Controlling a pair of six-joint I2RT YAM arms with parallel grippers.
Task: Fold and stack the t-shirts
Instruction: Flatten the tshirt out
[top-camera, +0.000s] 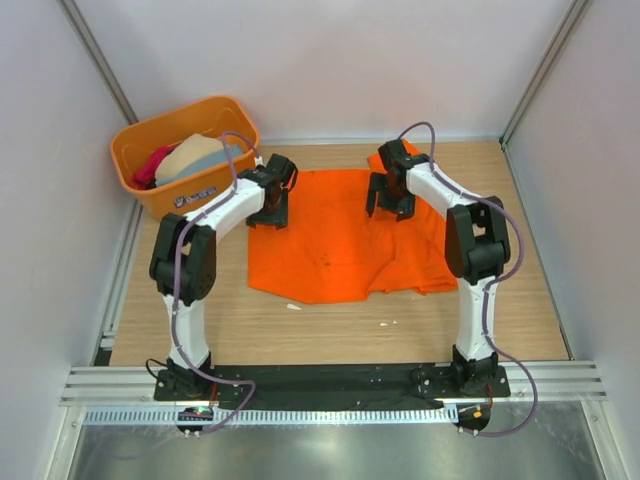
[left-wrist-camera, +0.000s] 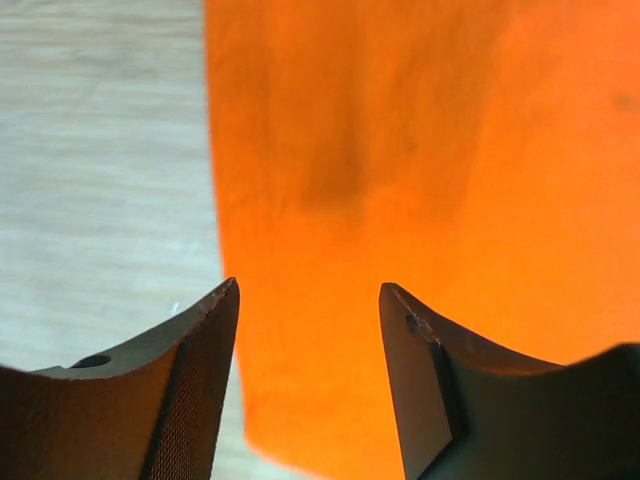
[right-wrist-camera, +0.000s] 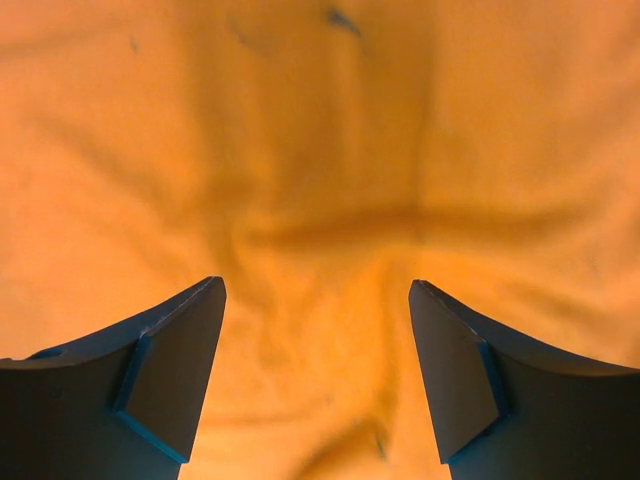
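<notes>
Left pincer (top-camera: 268, 203) and right pincer (top-camera: 390, 196) are positioned over the far part of the orange t-shirt (top-camera: 340, 240), which is spread open on the counter (top-camera: 200, 320) between the two arms.

**Task progress**
- No fold is visible in the orange t-shirt. It lies roughly flat, with slight wrinkling and one sleeve bunched at the far right corner.
- The beige t-shirt (top-camera: 192, 152), the crimson-pink t-shirt (top-camera: 152, 166) and the grey-blue t-shirt (top-camera: 228, 157) are heaped in the orange tub (top-camera: 175, 108) at the far left corner of the counter.
- No stack has been started. The task is therefore judged to be at an early stage: all folding and all stacking are left to do.

**Pincer state**
- The left pincer is held moderately open. Nothing is gripped. Its left finger is seen over bare counter and its right finger over cloth, so the shirt's left edge runs beneath the gap.
- The right pincer is held wide open over wrinkled cloth. Nothing is gripped.
- Contact between fingertips and cloth cannot be determined for the right pincer; the left pincer is clear of the cloth.
</notes>
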